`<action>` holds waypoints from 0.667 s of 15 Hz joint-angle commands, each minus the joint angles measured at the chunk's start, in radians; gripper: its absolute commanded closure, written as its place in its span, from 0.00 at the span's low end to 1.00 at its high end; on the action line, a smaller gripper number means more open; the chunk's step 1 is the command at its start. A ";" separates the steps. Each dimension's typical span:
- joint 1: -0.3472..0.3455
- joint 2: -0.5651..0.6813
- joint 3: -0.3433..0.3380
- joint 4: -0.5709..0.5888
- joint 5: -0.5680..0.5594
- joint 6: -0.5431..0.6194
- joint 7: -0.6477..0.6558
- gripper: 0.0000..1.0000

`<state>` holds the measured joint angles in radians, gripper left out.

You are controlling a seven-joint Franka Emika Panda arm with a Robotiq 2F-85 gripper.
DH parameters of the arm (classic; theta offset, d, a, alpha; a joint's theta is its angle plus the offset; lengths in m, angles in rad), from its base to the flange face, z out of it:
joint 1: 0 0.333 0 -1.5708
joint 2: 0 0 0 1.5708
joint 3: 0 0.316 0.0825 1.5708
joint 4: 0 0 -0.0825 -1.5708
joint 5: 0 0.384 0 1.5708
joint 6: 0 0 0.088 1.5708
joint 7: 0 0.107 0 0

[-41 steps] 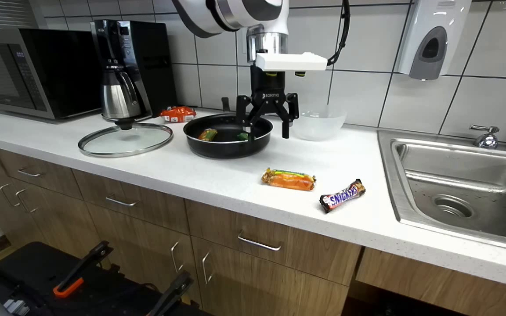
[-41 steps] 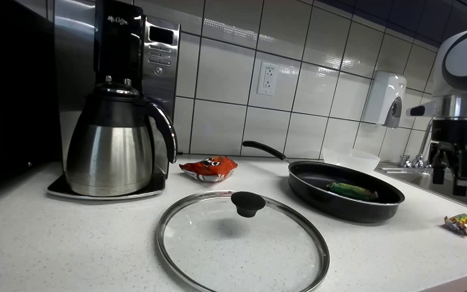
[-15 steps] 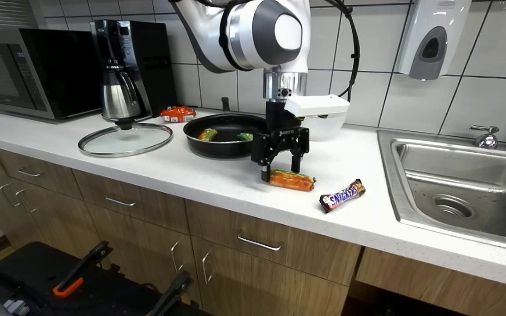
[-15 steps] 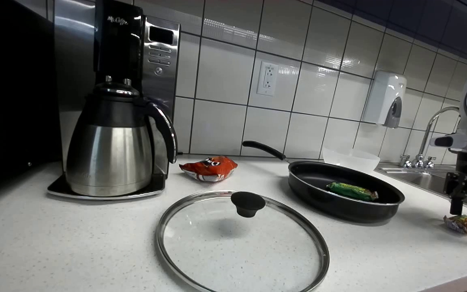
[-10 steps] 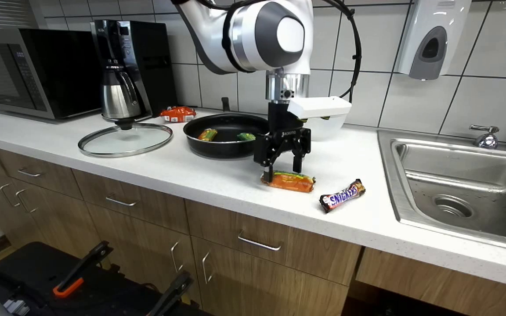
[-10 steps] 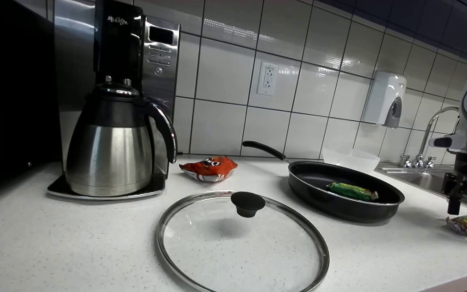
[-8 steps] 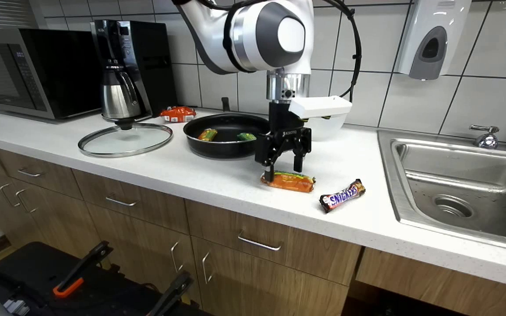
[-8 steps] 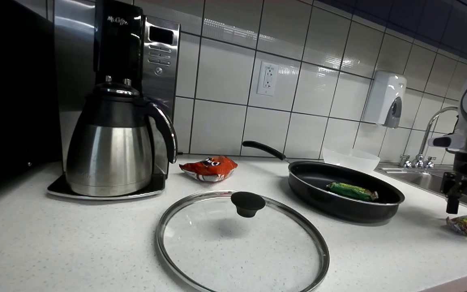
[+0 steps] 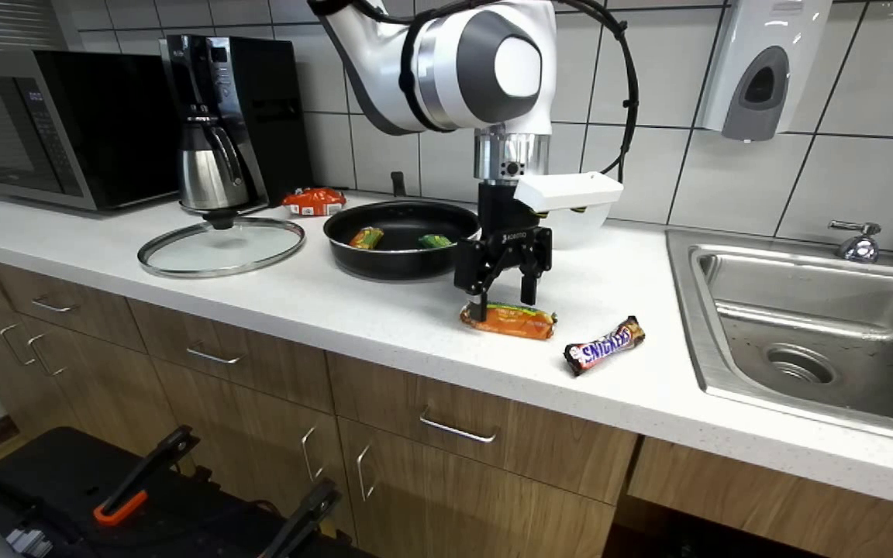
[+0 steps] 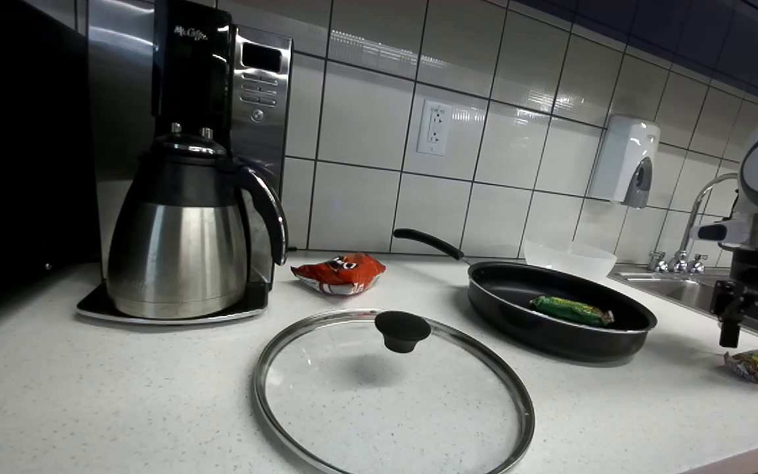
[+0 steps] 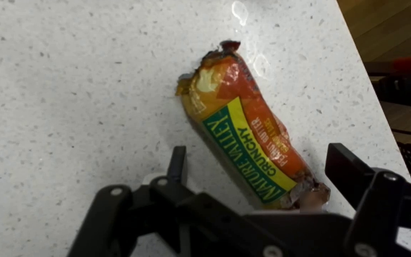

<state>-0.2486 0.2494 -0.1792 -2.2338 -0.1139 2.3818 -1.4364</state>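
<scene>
My jaws stand wide and hold nothing, straddling the long orange, green-banded granola bar (image 11: pixel 250 132) in crinkled, glossy plastic, which slants through the centre right of the wrist view on the white, grey-speckled bench (image 11: pixel 66 107). I judge the step in hand to be aligning for a grasp; the next move would call for squaring to that slant, then a gentle squeeze.

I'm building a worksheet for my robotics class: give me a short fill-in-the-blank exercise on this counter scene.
The granola bar is labelled "Nature ____ Crunchy".
The jaws are not closed but ____.
The Snickers bar lies between the granola bar and the steel ____.
The white dispenser hangs on the tiled ____.
Missing words: Valley; open; sink; wall.
</scene>
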 commanded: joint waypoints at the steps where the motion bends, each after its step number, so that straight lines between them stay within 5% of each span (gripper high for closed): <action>1: -0.022 0.021 0.017 0.027 0.018 0.005 -0.040 0.00; 5: -0.023 0.034 0.019 0.037 0.016 0.004 -0.041 0.00; 6: -0.023 0.036 0.020 0.038 0.016 0.004 -0.040 0.22; 10: -0.024 0.040 0.020 0.038 0.013 0.006 -0.038 0.49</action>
<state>-0.2486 0.2793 -0.1781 -2.2141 -0.1138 2.3825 -1.4380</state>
